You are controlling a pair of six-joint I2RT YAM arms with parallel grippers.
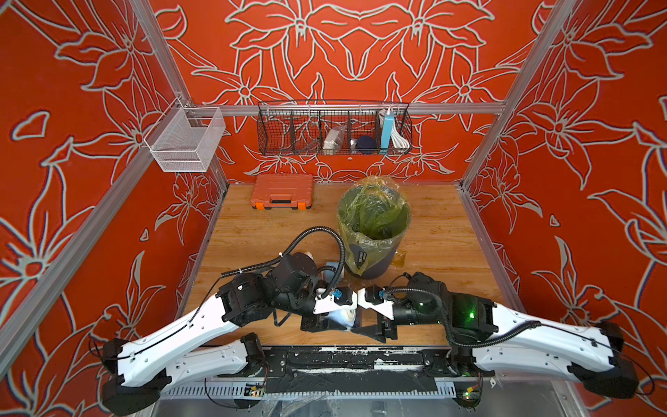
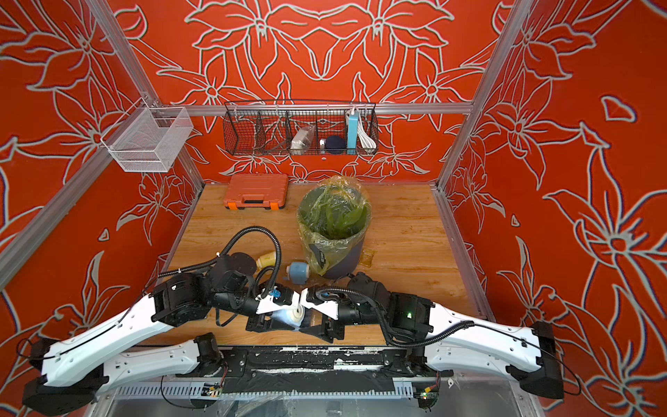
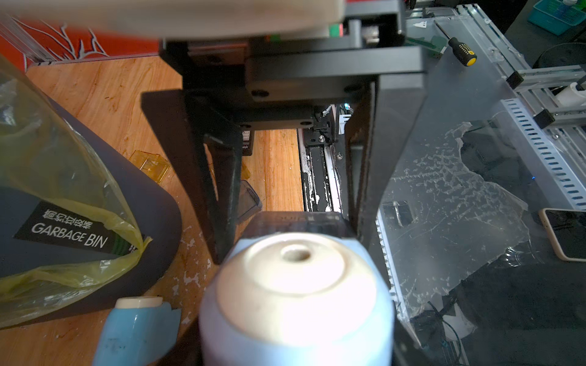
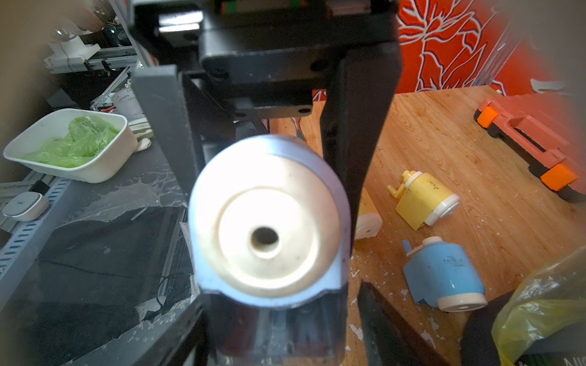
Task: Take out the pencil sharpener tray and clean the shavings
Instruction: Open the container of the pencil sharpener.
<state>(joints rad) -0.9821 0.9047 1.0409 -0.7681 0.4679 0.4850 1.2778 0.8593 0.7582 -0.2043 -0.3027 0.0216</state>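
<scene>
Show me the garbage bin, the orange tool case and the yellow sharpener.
garbage bin (image 1: 379, 267), in a top view, on its dark outer wall.
orange tool case (image 1: 282, 191), in a top view, on its lid.
yellow sharpener (image 4: 420, 199), right wrist view, on its yellow body.

Foremost blue sharpener (image 3: 295, 285), garbage bin (image 3: 152, 206) — close by

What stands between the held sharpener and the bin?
A loose blue sharpener lies on the table between the held sharpener and the bin. The left arm's cable loops beside it. Nothing visible blocks the open rim.
</scene>
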